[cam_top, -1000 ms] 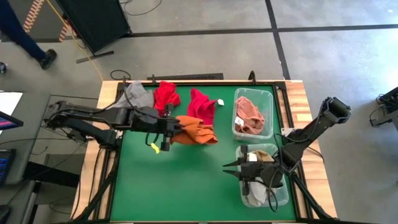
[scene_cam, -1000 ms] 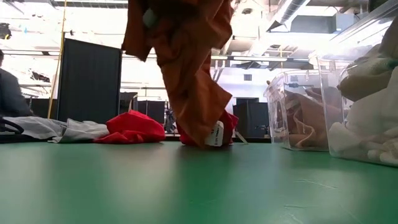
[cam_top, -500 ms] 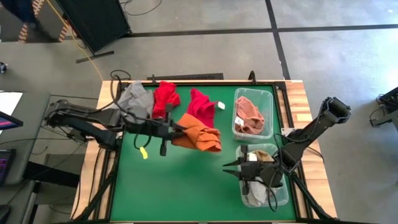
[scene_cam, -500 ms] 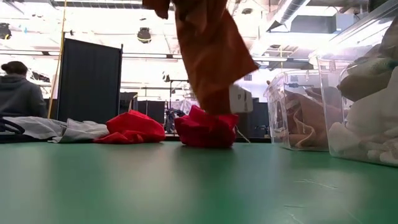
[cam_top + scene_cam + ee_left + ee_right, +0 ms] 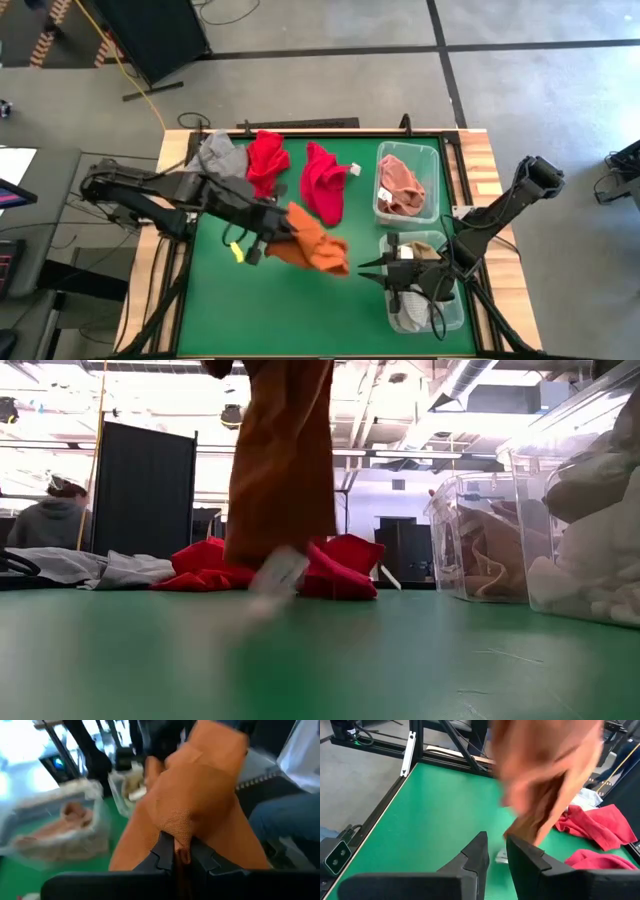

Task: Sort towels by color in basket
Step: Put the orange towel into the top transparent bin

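We see the left gripper (image 5: pixel 268 236) reaching from the left edge toward frame centre, fingers (image 5: pixel 165 851) clamped on the orange towel (image 5: pixel 312 243), which hangs above the green tabletop (image 5: pixel 290 305). The right gripper (image 5: pixel 372 270) waits at lower right, fingers slightly apart, holding nothing. At right, the upper bin (image 5: pixel 432 160) holds a tan-brown towel (image 5: pixel 400 184) and the lower bin (image 5: pixel 455 316) pale ones (image 5: pixel 590 560); two red towels (image 5: pixel 266 155) (image 5: pixel 325 180) and a grey one (image 5: pixel 220 152) lie near the top edge.

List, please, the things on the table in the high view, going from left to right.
Grey towel → red towel → orange towel in the left gripper → second red towel → bin with tan-brown towel.
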